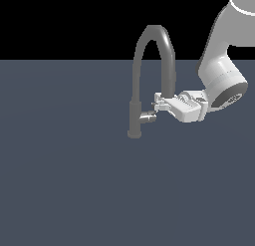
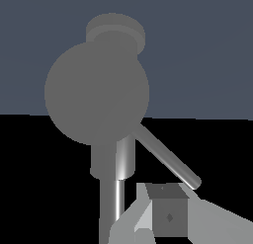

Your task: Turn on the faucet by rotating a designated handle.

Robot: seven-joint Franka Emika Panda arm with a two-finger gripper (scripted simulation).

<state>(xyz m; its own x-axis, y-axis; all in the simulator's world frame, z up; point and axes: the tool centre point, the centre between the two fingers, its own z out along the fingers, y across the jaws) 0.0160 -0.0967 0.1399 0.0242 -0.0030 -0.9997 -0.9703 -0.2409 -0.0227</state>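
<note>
Robot arm closing in on the faucet [image 1: 135,110] handle [image 1: 148,117]

The gripper [image 1: 158,103] is hovering just right of the column, above the silver stub; whether its jaws are parted, I cannot tell. Pushing from here, the fingers risk sliding off the thin lever pin [image 2: 167,158].

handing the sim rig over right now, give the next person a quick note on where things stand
Gripper: reaching in sideways from the exterior view's right, fingertips right at the handle; open or shut cannot be told, and no firm grip shows.
Faucet: stands upright on the flat grey surface, spout arching toward the arm.
Done: approach to the handle.
Left: engage the lever pin and rotate it; whether any turning has happened is unclear.
</note>
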